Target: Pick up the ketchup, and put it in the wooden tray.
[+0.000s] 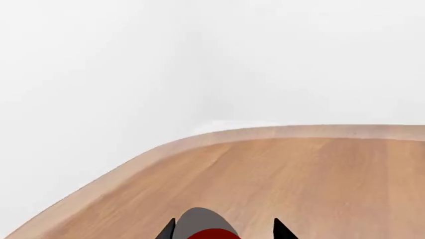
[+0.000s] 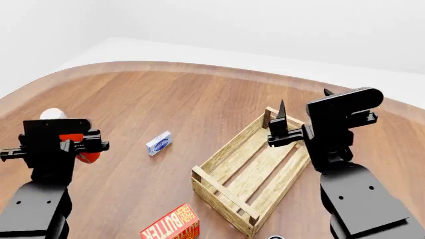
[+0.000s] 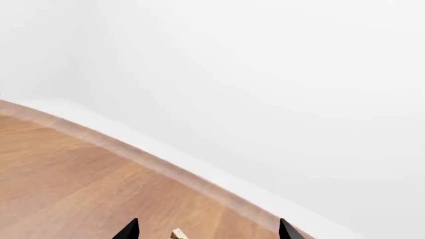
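Note:
The ketchup (image 2: 82, 157) is a red bottle with a white cap at the left of the wooden table, seen in the head view. My left gripper (image 2: 66, 140) is shut on its body, and the arm hides most of the bottle. In the left wrist view the shaded cap and red shoulder of the ketchup (image 1: 199, 223) sit between the dark tips of the left gripper (image 1: 224, 232). The wooden tray (image 2: 229, 147), a pale slatted crate, lies right of centre. My right gripper (image 2: 304, 102) hangs open above its far end. A tray corner post (image 3: 178, 234) shows between the tips of the right gripper (image 3: 206, 232).
A small blue-and-white box (image 2: 159, 143) lies between the ketchup and the tray. A red-yellow butter box (image 2: 171, 224) sits near the front edge, left of the tray's near corner. The table's (image 2: 199, 94) rounded far edge curves behind everything, with white wall beyond.

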Available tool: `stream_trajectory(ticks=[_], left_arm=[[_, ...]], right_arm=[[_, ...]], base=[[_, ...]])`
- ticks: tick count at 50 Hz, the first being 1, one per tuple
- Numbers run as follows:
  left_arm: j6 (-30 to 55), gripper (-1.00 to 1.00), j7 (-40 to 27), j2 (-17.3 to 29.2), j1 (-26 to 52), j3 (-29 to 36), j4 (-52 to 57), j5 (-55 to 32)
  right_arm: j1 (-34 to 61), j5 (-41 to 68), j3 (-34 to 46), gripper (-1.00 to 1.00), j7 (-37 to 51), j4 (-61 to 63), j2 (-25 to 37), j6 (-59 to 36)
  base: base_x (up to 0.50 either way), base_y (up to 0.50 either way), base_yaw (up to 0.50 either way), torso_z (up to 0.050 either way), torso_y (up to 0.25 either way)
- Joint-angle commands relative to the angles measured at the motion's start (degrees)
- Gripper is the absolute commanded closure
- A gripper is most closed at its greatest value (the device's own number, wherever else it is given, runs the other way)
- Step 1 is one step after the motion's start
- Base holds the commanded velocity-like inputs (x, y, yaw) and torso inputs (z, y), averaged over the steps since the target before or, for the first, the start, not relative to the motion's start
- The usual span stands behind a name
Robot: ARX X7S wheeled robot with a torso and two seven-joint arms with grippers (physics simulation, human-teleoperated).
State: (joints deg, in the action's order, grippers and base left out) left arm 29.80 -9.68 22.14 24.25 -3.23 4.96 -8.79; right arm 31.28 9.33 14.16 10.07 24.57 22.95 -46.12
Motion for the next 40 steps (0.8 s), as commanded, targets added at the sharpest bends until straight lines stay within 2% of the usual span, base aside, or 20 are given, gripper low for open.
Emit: stream_trajectory(ticks=[1, 5, 14, 29, 32, 40], left_arm=[[8.00, 1.00, 5.59, -0.90, 16.89, 9.85, 0.87, -1.75], [10.30, 1.00, 7.82, -3.47, 22.66, 13.44, -3.40, -2.37], [7.06, 1.00, 11.99, -9.30, 31.87, 18.77, -16.52, -2.49], [-13.11, 1.00, 17.59, -21.73, 49.80, 24.90, -55.36, -1.11], [-17.37, 1.00, 15.84, -22.09, 52.99, 32.76, -61.83, -9.06], [-25.83, 1.00, 11.24, -22.12, 58.40, 62.77, -68.56, -38.25]], right_arm=[[0.96, 2.37, -4.34, -1.00, -0.21, 3.19, 1.31, -3.80], [1.47, 3.03, -5.65, -1.00, -0.56, 3.81, 2.09, -4.96], [1.95, 3.16, -7.38, -1.00, -0.18, 3.44, 3.09, -6.15], [-0.09, 4.28, -12.84, -1.00, 0.20, 3.44, 5.03, -7.70], [-0.67, 4.49, -14.03, -1.00, 0.24, 3.59, 5.42, -7.75], [-3.30, 5.31, -18.33, -1.00, 0.27, 4.81, 6.70, -7.93]], base=[[0.00, 0.00, 0.00, 0.000, 0.000], [0.00, 0.00, 0.00, 0.000, 0.000], [0.00, 0.00, 0.00, 0.000, 0.001], [0.00, 0.00, 0.00, 0.000, 0.000], [0.00, 0.00, 0.00, 0.000, 0.000], [0.00, 0.00, 0.00, 0.000, 0.001]])
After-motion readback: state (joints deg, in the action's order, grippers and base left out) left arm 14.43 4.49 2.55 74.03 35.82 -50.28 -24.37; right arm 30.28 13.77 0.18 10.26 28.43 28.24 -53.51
